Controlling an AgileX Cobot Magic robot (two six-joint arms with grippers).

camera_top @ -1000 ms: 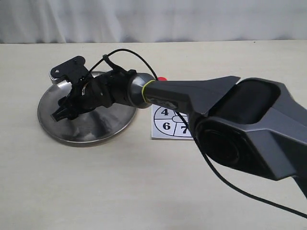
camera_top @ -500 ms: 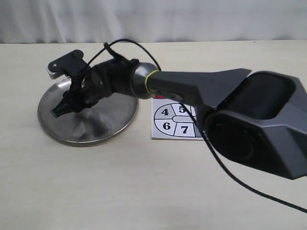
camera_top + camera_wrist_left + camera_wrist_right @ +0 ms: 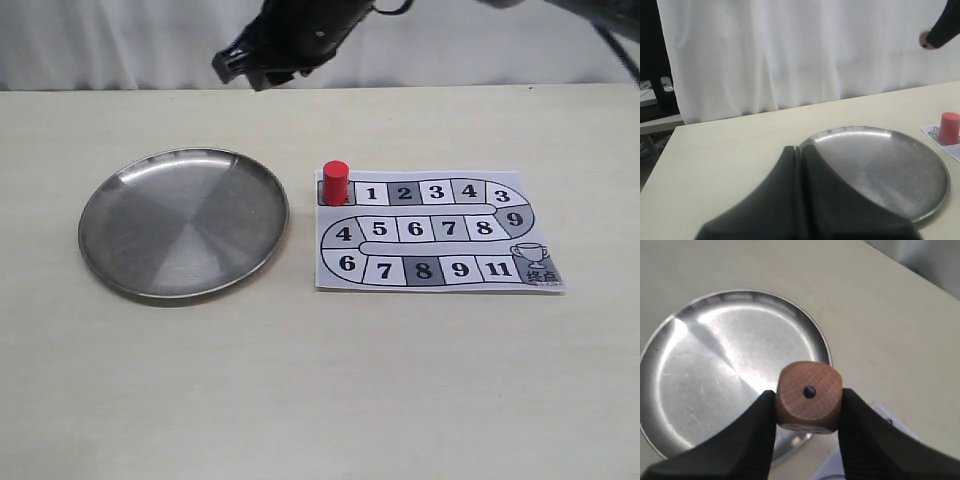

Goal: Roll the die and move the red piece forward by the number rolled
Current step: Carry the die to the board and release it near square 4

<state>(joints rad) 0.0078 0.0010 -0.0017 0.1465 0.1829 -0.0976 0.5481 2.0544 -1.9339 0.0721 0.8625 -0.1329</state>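
Pale tabletop point(image 3: 300, 400) with a white curtain point(image 3: 120, 40) behind it is now almost wholly in view. A moment ago the right arm lay low across the steel plate point(image 3: 120, 270) and hid most of the numbered board point(image 3: 440, 245). It has since swung up and away, and only the right gripper point(image 3: 248, 70) shows at the top of the exterior view.

The plate is bare. The red piece point(image 3: 335, 183) stands upright on the start square just beside the 1, untouched.

The right wrist view finds the die point(image 3: 809, 397) pinched between the two fingers and held high over the plate, a single pip facing the camera. The dip was probably the pickup, and the roll is not yet made. The left gripper point(image 3: 799, 150) is held pressed closed with nothing in it, well above the table.
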